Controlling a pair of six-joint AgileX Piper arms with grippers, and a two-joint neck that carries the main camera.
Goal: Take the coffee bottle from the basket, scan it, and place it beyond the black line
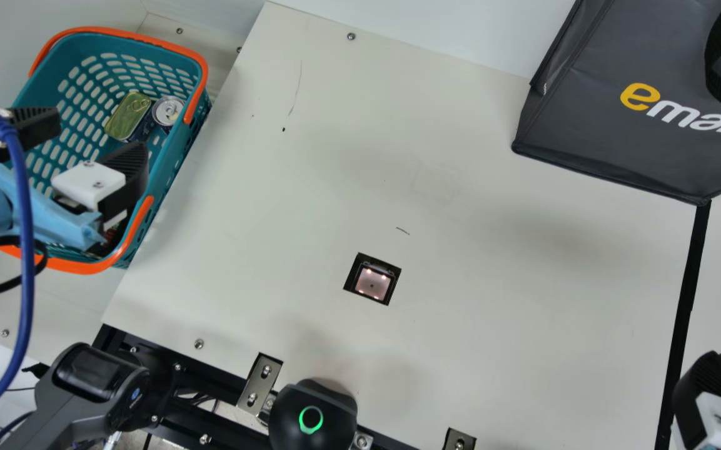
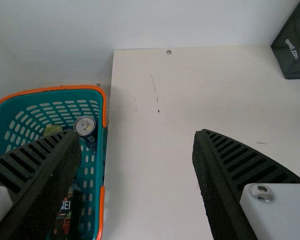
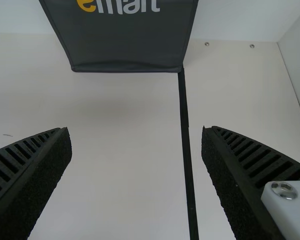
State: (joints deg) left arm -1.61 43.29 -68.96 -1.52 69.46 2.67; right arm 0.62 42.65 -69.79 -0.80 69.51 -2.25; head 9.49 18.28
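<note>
Coffee bottle (image 2: 66,222) is in the basket (image 1: 176,156), low down at the end nearer the robot, close to the side wall facing the tabletop (image 1: 491,350). Partly covered by one finger in the left wrist view. Long axis looks roughly parallel to that side wall, top end toward the can (image 2: 85,125); can't tell if it's flat or leaning

Key relation: left pincer (image 1: 99,134) is above the basket, bottle below it and back toward the robot's side. So I'd pull back, line up across the bottle's width, then drop. Risk: a finger catching the rim or wall, bottle sits tight to it

Left arm is the near one by far. It comes in from the main view's left edge, wrist tilted forward rather than straight down, probably needs steepening. Left pincer spread wide, nothing in it

Right pincer (image 3: 136,132) also spread and empty, over by the black line (image 1: 683,312), well apart from the basket. Bottle unscanned by the look of it, scanner (image 1: 373,282) sits between the two arms
</note>
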